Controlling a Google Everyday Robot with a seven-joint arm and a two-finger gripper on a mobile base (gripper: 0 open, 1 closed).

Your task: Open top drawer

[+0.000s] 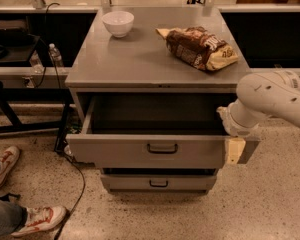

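The top drawer of the grey cabinet stands pulled out, showing a deep dark interior. Its dark loop handle sits at the centre of the front. My gripper hangs from the white arm at the drawer's right front corner, its pale fingertip lying over the right end of the drawer front, well right of the handle.
A shorter drawer below is slightly open. On the cabinet top stand a white bowl and a brown snack bag. A person's shoes and a black cable lie on the floor at left. A dark bench is at far left.
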